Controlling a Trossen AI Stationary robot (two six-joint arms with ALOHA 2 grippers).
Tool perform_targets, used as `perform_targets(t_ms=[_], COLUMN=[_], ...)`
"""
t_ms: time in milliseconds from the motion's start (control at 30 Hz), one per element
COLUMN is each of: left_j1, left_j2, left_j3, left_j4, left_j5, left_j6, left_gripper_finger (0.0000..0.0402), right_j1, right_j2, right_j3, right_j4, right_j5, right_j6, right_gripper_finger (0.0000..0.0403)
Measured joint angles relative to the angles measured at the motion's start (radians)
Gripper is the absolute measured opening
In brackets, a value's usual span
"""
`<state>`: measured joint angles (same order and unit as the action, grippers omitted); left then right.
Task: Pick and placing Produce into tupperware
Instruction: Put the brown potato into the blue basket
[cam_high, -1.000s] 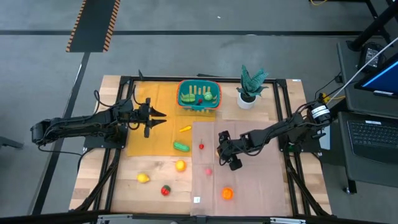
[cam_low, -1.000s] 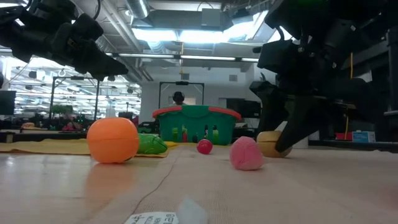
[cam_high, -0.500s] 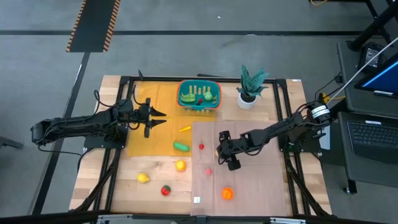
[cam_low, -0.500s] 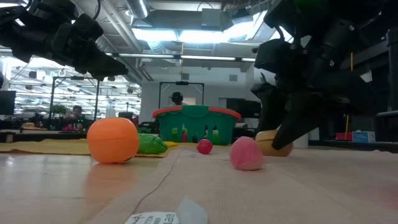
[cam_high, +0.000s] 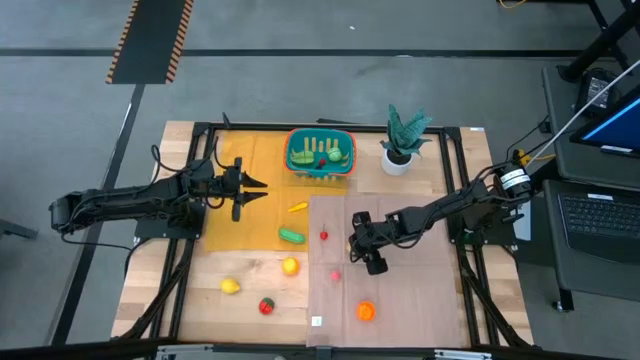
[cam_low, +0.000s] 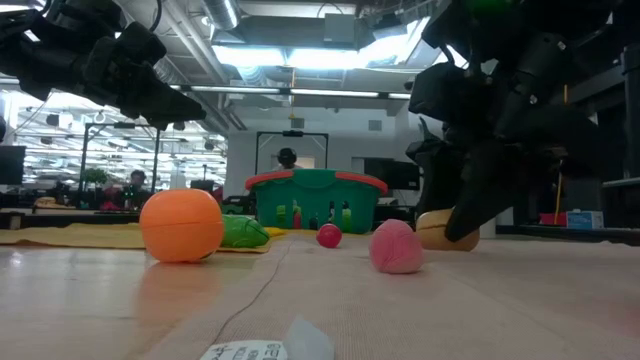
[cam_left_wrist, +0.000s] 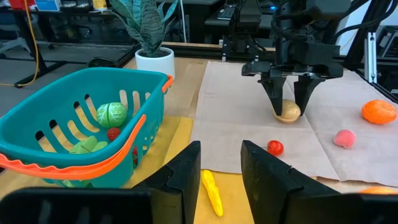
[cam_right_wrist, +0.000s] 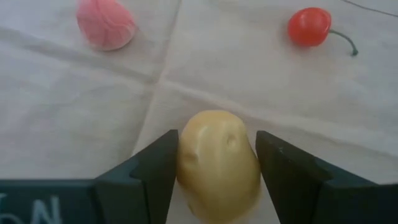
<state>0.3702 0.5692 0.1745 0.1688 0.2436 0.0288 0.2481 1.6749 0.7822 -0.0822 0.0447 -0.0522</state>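
The teal tupperware with an orange rim stands at the table's far middle and holds several green and red pieces. Loose produce lies in front of it: a yellow piece, a green one, a cherry and a pink piece. My right gripper is shut on a pale yellow potato-like piece over the brown paper. Above the yellow mat, left of the tupperware, my left gripper hangs open and bare. My right gripper pinches the potato-like piece between its two fingers, one on each of its opposite sides. The fingers slant down at it from the table's right. Its underside is at the paper; whether it rests there or hangs just clear, I cannot tell.
A potted plant stands right of the tupperware. Near the front edge lie an orange ball, a lemon, a red piece and an orange fruit. Black frame rails run along both sides of the table.
My right gripper has rolled a little about the line of its fingers while staying over the same spot; the potato-like piece stays between the fingers.
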Motion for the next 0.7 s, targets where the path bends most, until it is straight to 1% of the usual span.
perform_targets(t_ms=[133, 300, 400, 700], left_j1=[0.000, 0.000, 0.000, 0.000], left_j2=[0.000, 0.000, 0.000, 0.000], left_j3=[0.000, 0.000, 0.000, 0.000], left_j4=[0.000, 0.000, 0.000, 0.000], left_j5=[0.000, 0.000, 0.000, 0.000], left_j6=[0.000, 0.000, 0.000, 0.000], left_gripper_finger=[0.0099, 0.0090, 0.0086, 0.0073], right_j1=[-0.010, -0.026, -0.029, -0.029], right_j2=[0.000, 0.000, 0.001, 0.001], right_j3=[0.000, 0.000, 0.000, 0.000], right_j4=[0.000, -0.003, -0.003, 0.036], right_j5=[-0.003, -0.046, -0.050, -0.039], right_j6=[-0.004, -0.005, -0.009, -0.036], right_gripper_finger=[0.0214, 0.0214, 0.0211, 0.0162])
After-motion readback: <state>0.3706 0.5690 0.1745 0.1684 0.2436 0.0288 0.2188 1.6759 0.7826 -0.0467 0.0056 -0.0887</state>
